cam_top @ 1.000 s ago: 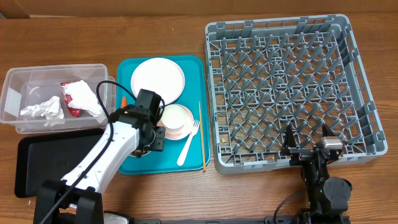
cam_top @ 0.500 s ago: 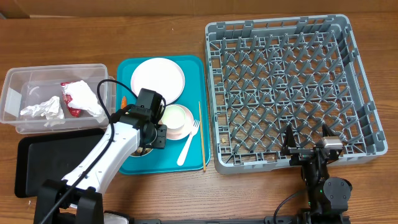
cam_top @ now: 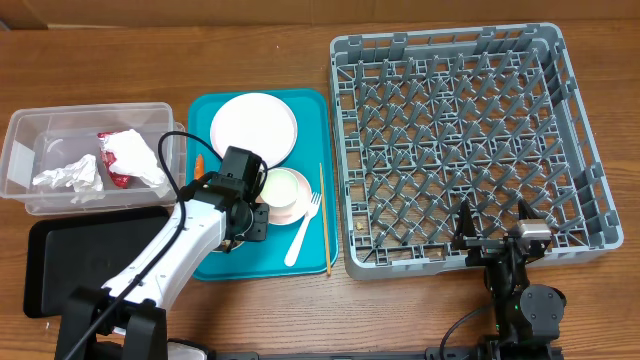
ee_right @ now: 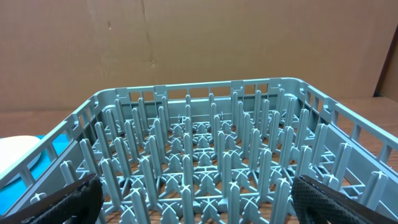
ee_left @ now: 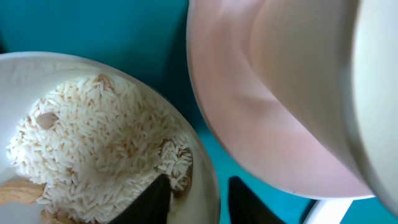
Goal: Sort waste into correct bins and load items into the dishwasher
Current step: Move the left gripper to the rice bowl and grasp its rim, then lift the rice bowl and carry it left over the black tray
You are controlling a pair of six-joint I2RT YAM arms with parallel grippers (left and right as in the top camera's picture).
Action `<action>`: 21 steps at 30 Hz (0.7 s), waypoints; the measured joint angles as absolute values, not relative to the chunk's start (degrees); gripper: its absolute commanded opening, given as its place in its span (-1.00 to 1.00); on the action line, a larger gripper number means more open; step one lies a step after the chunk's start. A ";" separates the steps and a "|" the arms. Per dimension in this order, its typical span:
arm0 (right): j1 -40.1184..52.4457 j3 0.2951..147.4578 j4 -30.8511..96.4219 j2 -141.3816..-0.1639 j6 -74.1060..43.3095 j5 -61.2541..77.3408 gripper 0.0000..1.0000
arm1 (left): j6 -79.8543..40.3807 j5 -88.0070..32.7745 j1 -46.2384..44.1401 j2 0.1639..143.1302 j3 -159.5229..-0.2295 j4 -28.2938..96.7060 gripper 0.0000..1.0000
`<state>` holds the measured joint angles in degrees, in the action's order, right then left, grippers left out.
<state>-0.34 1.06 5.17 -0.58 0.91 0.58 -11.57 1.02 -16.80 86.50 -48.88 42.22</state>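
Step in hand, my read: food-scrap dump. L gripper [ee_left: 202, 198] is down at the white bowl [ee_left: 37, 62] of rice [ee_left: 99, 137] on the teal tray [ee_left: 124, 31], just beside the pink bowl [ee_left: 267, 112]. Fingers are released and straddle the rim, one inside by the rice, one outside. Gap both sides, nothing clamped yet. Next you'd need to pinch the rim firm, lift level w/o clipping the pink bowl, carry to prob the black tray [cam_top: 70, 270] and tip. R gripper [ee_right: 199, 202] is spread wide, parked at the near edge of the dish rack [cam_top: 345, 150], no dishes in it yet.
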 measured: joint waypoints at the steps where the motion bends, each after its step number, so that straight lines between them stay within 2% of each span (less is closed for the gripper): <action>1: -0.36 1.06 5.17 -0.58 0.89 0.60 1.00 | -11.60 1.02 -16.80 86.50 -48.88 42.15 -0.44; 14: -0.34 1.06 5.19 -0.58 0.91 0.60 1.00 | -11.60 -0.45 -16.80 86.50 -48.84 42.15 -0.47; 18: -0.36 1.06 5.19 -0.58 0.89 0.60 1.00 | -11.62 -0.45 -16.80 86.50 -48.36 42.17 -0.61; 21: -0.34 1.06 5.15 -0.58 0.89 0.60 1.00 | -11.62 -0.47 -16.80 86.50 -48.25 42.19 -0.64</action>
